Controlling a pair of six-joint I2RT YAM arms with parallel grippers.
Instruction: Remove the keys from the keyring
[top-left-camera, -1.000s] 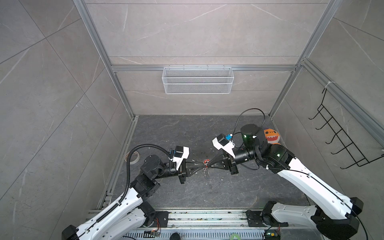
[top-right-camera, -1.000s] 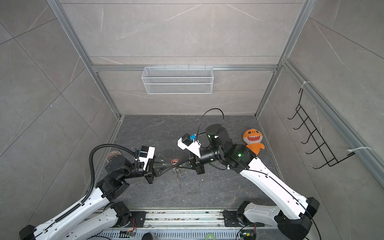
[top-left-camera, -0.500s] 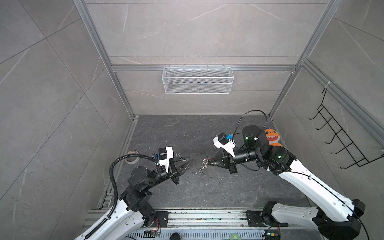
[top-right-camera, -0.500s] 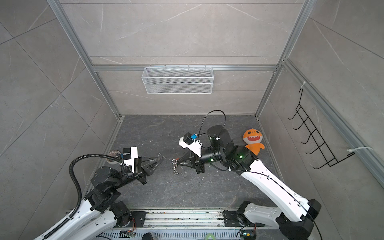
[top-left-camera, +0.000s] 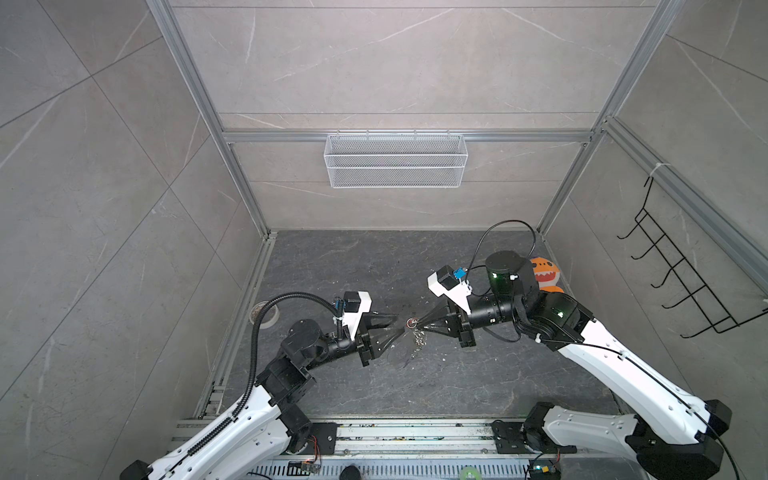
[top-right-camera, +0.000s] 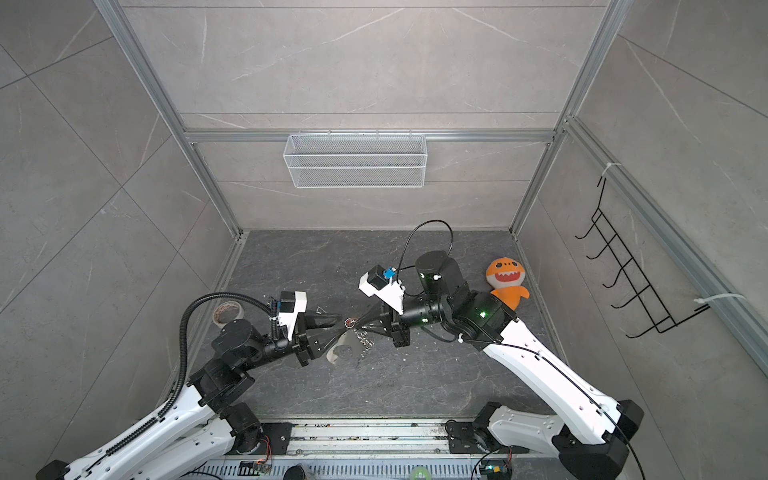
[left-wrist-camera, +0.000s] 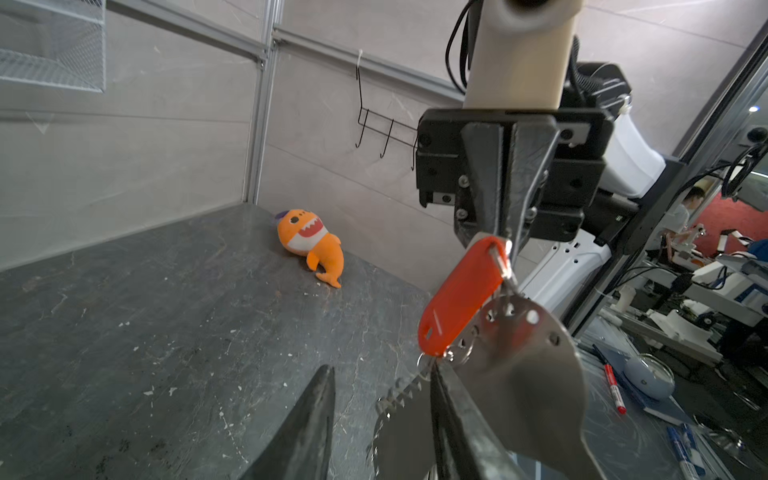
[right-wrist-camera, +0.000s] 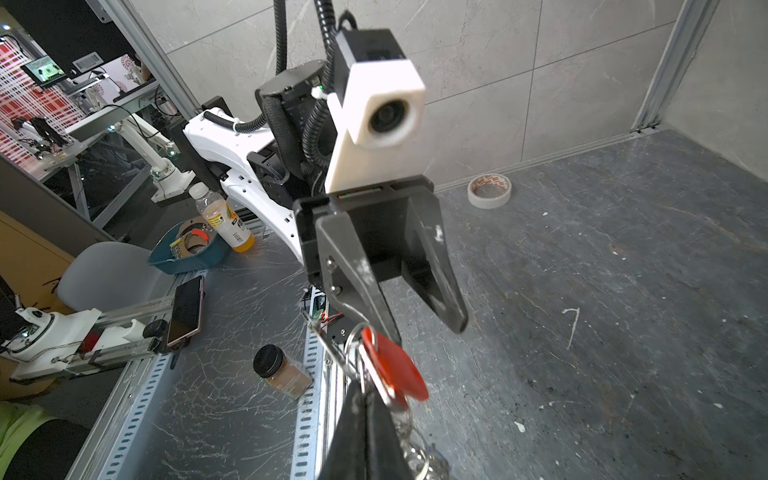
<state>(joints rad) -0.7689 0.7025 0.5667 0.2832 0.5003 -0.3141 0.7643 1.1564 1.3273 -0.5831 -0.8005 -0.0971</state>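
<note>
Keyring (left-wrist-camera: 536, 374), a flat grey plate with small silver rings along one edge, hangs in the air over the middle of the worktop (top-left-camera: 374, 270), a little toward its front edge. The red tag (left-wrist-camera: 457, 299) hangs against it. The right gripper (left-wrist-camera: 505, 237) has its jaws pressed together on the small ring at the tag's upper end, and the whole bunch dangles from that thin pinch. The left gripper (left-wrist-camera: 381, 370) faces it with jaws spread, gripping nothing. One of its fingers (left-wrist-camera: 453, 407) touches a ring at the tag's lower end. No blue tag shows.

As I judge it, the plate can swing, so closing the left jaws could catch the plate or a neighbouring ring instead of the tag. A straight pull could drag the ring out of the right gripper's narrow hold and drop the keyring onto the worktop, since a split ring has to be threaded off.
</note>
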